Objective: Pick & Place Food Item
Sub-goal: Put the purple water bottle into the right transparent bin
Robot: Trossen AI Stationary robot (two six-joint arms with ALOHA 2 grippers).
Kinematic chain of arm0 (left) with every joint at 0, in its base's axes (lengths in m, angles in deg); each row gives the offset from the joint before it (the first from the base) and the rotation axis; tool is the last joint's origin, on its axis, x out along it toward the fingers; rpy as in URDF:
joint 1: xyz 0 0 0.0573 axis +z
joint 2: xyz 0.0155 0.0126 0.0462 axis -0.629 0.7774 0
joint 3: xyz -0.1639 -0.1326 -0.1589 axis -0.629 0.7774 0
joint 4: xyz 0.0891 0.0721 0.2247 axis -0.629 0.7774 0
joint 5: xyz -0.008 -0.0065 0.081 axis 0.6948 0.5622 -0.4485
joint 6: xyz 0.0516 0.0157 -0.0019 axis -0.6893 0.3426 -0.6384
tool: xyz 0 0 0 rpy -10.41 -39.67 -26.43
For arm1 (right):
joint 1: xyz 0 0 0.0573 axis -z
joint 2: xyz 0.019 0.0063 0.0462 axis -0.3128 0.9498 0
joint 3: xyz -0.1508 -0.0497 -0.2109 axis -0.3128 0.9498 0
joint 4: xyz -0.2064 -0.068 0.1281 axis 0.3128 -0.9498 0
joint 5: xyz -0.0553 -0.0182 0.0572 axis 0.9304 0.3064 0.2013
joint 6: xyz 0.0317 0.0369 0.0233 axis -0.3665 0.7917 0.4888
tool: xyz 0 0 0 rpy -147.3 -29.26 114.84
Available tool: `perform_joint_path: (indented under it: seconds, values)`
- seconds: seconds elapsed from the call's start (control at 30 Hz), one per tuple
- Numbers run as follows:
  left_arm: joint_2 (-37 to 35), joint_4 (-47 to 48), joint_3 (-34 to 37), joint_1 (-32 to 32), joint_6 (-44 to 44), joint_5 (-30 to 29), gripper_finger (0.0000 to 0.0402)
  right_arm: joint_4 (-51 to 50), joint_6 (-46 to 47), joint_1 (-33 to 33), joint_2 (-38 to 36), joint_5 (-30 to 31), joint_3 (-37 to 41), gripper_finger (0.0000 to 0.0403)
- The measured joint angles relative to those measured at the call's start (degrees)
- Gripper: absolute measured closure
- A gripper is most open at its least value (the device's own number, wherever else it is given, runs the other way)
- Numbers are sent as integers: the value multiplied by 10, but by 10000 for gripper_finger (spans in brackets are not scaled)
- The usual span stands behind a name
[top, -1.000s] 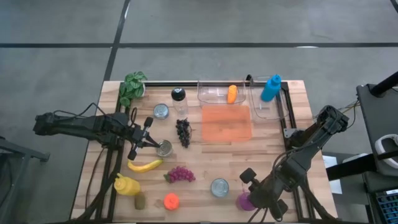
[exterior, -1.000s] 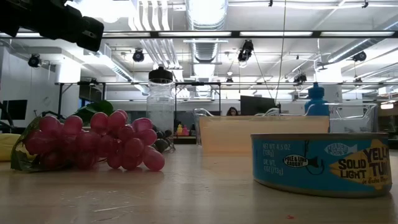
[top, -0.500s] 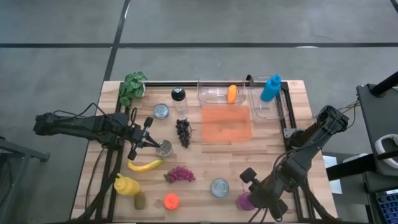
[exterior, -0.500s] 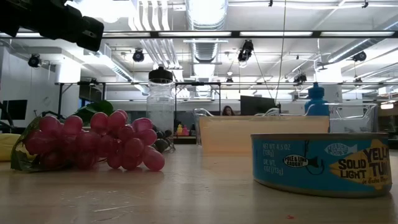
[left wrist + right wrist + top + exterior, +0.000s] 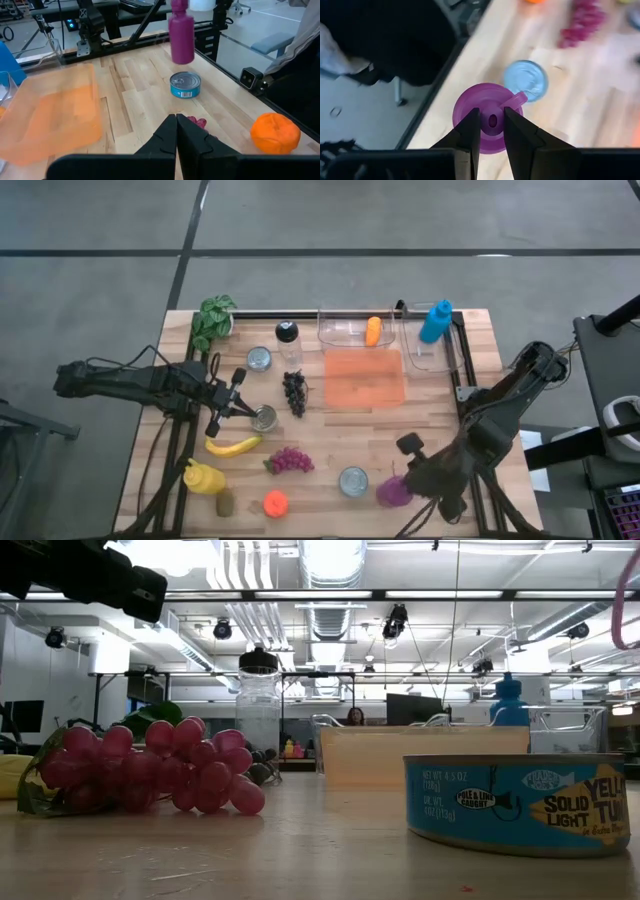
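Right claw (image 5: pixel 490 131): positioned over the near right part of the bench (image 5: pixel 440 420); its two fingers are closed on the top of the purple bottle (image 5: pixel 392 491), one finger on each side of the cap, as the right wrist view shows. In the left wrist view the purple bottle (image 5: pixel 182 35) hangs upright, clear of the bench surface, just beyond the tuna can (image 5: pixel 185 84); in the high view the tuna can (image 5: pixel 353 481) lies just beside the bottle, toward the left arm's side.

Left claw (image 5: pixel 176 132): extended over the left-centre of the bench; fingers pressed together with nothing between them; in the high view the left claw (image 5: pixel 236 406) sits just beside a small open tin (image 5: pixel 264 417).

Other items on the bench: banana (image 5: pixel 232 446) near the tin; red grapes (image 5: pixel 289 460) between the banana and the tuna can; dark grapes (image 5: pixel 294 393) near the orange tray (image 5: pixel 365 377); orange fruit (image 5: pixel 274 503) and yellow squeeze bottle (image 5: pixel 203 478) at the near left edge; blue bottle (image 5: pixel 435 322) standing in a clear bin (image 5: pixel 449 352) at the far right; a carrot-coloured item (image 5: pixel 373 331) in the adjacent clear bin (image 5: pixel 340 330).
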Motion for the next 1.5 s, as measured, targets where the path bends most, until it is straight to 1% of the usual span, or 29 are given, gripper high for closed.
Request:
perform_joint_path:
  seconds: [0.27, 0.4, 0.5, 0.63, 0.8, 1.0, 1.17, 1.37, 1.5]
  values:
    - [0, 1, 0, 0, 0, 0, 395, -38, 54, 33, -69, 82, -1, 339]
    - [0, 2, 0, 0, 0, 0, 395, -52, 71, 68, -105, 111, -1, 339]
    - [0, 4, 0, 0, 0, 0, 395, -66, 101, 105, -131, 131, -1, 339]
    - [0, 4, 0, 0, 0, 0, 395, -76, 134, 168, -163, 150, -1, 339]
    - [0, 4, 0, 0, 0, -2, 395, -88, 159, 262, -191, 150, -1, 339]
    - [0, 4, 0, 0, 0, -2, 395, -121, 162, 381, -209, 150, -2, 339]
    - [0, 5, 0, 0, 0, -2, 395, -164, 160, 475, -204, 149, -20, 339]
    - [0, 5, 0, 0, -1, -2, 395, -179, 120, 585, -189, 148, -62, 339]
    - [0, 5, 0, 0, -1, -2, 395, -179, 114, 662, -179, 148, -87, 339]
